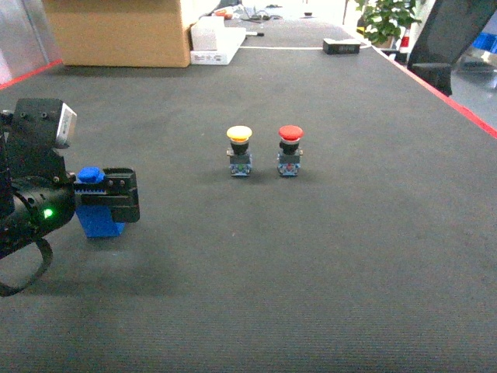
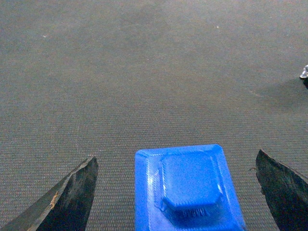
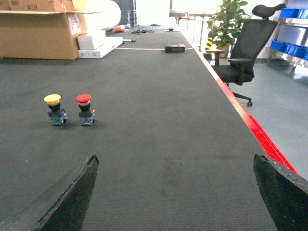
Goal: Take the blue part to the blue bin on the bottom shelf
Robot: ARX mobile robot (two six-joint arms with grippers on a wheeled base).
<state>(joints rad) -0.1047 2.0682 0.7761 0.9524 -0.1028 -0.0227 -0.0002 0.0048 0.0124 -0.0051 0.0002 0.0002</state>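
At nine o'clock on the dark mat [image 1: 326,264] I see my left gripper [image 1: 105,203] down around the blue part [image 1: 99,221]. From the left wrist camera its fingers [image 2: 72,197] stand apart on either side of the blue part [image 2: 187,190], with gaps of mat showing on both sides, so nothing is clamped. Toward twelve o'clock, mid-mat, a yellow button [image 1: 239,150] stands upright just beside a red button [image 1: 290,150], apart from each other. My right gripper [image 3: 178,192] shows only in its own wrist view, fingers [image 3: 72,197] spread wide over bare mat, holding nothing. Far at one o'clock there, an office chair [image 3: 243,45] stands off the mat.
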